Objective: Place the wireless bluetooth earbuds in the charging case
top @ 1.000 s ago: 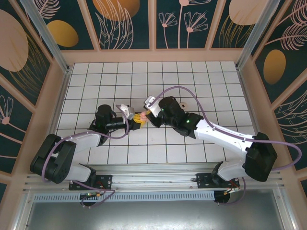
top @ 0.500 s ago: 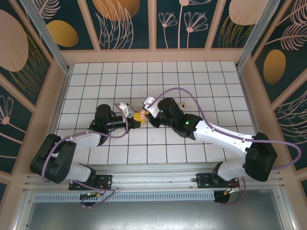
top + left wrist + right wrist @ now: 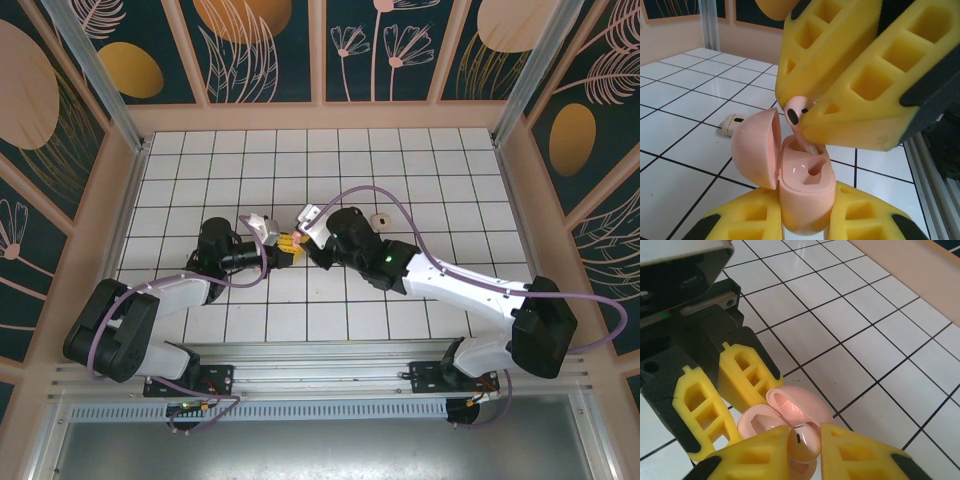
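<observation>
The table (image 3: 420,160) is a white tiled surface crossed by thin black grid lines, framed by a pale beige border (image 3: 320,118). One small pale pink earbud (image 3: 379,219) lies on a tile just right of centre in the overhead view.

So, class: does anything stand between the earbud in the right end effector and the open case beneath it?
Nothing visible does. The earbud, pinched in the right end effector, hangs directly over the case, its stem reaching down to the hollow. The lid is swung aside, clear of the path.
</observation>
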Robot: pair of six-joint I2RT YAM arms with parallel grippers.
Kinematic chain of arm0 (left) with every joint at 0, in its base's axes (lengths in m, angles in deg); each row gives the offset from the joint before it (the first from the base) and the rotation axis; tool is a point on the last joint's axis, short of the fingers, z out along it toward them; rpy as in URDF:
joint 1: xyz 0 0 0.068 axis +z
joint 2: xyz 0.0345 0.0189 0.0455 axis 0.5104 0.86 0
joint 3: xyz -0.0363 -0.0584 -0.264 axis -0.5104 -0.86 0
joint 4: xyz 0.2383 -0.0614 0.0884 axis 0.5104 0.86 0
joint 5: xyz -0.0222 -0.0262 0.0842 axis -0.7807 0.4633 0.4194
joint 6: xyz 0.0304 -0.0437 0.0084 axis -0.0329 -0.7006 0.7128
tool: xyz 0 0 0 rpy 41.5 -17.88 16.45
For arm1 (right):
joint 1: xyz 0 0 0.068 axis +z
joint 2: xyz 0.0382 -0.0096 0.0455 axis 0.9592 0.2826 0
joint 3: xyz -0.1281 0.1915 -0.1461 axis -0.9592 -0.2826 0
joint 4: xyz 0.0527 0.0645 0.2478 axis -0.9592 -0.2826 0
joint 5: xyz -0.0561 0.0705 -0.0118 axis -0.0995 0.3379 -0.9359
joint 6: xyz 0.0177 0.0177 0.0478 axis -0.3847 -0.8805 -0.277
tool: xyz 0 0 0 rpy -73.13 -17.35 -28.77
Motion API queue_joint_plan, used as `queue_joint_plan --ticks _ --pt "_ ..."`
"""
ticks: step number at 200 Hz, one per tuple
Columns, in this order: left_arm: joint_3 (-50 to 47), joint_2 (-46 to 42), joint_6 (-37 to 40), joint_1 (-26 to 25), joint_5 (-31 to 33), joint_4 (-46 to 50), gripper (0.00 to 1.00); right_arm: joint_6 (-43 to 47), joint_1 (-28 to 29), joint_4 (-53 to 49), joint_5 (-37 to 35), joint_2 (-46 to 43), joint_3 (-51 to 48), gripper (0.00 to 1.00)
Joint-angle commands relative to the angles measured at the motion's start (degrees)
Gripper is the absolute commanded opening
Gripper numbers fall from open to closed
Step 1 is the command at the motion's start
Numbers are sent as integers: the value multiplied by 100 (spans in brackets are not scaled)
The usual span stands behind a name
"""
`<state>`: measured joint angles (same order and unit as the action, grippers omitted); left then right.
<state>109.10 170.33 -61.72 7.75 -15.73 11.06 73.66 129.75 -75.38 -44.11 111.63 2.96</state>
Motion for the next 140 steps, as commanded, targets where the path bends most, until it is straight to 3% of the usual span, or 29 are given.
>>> queue_joint_plan --ticks 1,51,72,120,140 --pt "138 -22 -48 -29 -58 -290 13 -31 77 31 128 -231 -151 27" --pt "121 -69 54 -35 -19 -173 14 -479 -169 272 484 -645 -210 44" --pt "110 -96 81 -35 1 -155 14 -757 -359 369 961 -793 -249 49" --pt "93 -138 104 -34 27 -160 15 -1561 -823 815 1649 -1141 -493 53" --pt "80 -143 110 -35 115 -134 14 -2089 -1272 599 1912 -1125 -557 54"
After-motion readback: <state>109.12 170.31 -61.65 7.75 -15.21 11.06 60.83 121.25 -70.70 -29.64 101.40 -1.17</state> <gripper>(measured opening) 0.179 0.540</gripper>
